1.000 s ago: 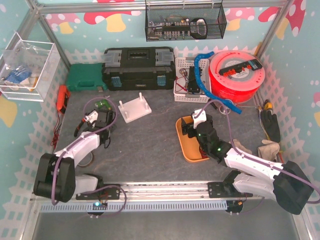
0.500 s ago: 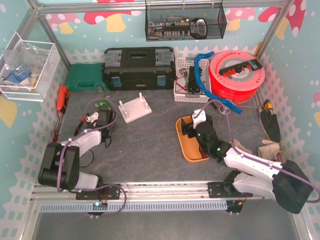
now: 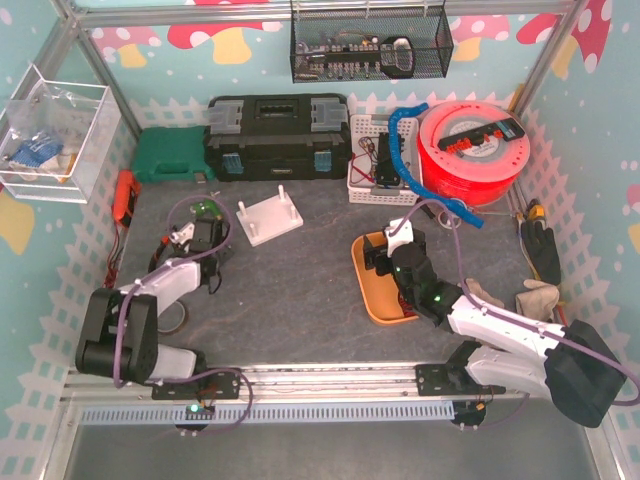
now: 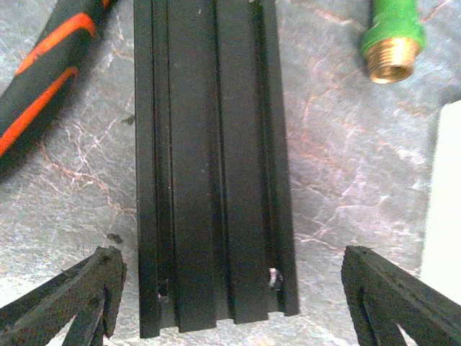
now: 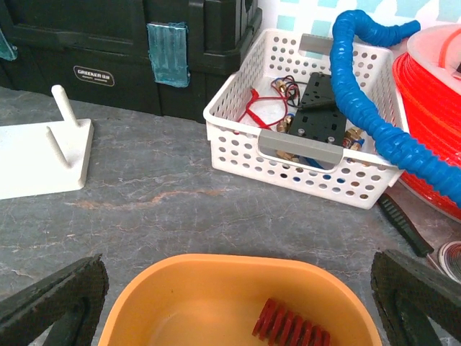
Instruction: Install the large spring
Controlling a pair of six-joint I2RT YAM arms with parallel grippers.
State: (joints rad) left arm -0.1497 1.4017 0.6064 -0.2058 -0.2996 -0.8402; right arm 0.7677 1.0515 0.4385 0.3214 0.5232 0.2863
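Red spring [image 5: 289, 326], lower end off-frame

Spring [image 5: 288, 330]: red, coiled, lying on its side in the orange tray [image 5: 238, 264], right of centre. White two-peg base [image 3: 270, 218]: upright, well apart, far left of the tray.

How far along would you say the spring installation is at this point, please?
Nothing looks done: the white peg stand is bare. In hand: the right hand hangs open above the orange tray, where the red spring lies ungrasped. The left hand is open over a black rail. Left: grasp, carry, presumably seat on a peg.
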